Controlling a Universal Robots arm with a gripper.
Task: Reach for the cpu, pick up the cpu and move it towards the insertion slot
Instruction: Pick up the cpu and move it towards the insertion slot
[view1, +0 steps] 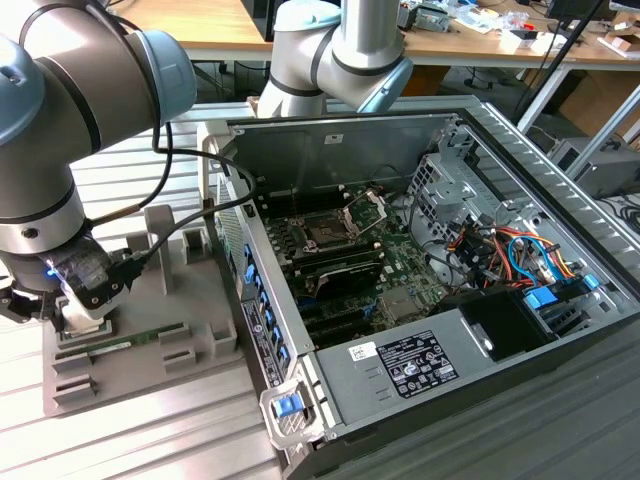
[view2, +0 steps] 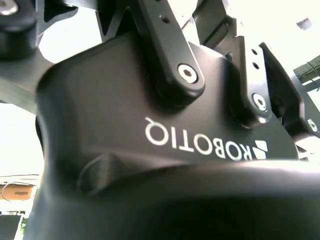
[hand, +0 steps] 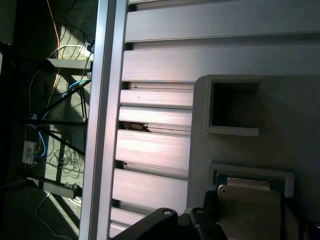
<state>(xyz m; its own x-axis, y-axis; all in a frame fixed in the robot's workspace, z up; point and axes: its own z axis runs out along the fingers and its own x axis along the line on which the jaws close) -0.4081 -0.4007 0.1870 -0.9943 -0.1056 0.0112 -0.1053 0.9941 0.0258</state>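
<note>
In the first wrist view the cpu (hand: 247, 212), a pale silver-cream square, lies at a framed pocket of the grey holder (hand: 300, 125), with dark gripper parts close beside it. Whether it is lifted from the pocket I cannot tell. In the exterior view my gripper (view1: 72, 312) hangs low over that grey holder (view1: 150, 330) at the exterior view's left, outside the computer case. The insertion slot (view1: 325, 233) is a dark square socket on the green board inside the open case, its silver frame (view1: 367, 208) hinged up. The second wrist view looks along the gripper's black body (view2: 150, 115).
A long green memory stick (view1: 115, 350) lies in the holder. The case's side wall (view1: 250, 300) stands between the holder and the board. A drive cage and coloured cables (view1: 505, 245) fill the case's right, the power supply (view1: 420, 365) its front. An empty square recess (hand: 235, 111) sits near the pocket.
</note>
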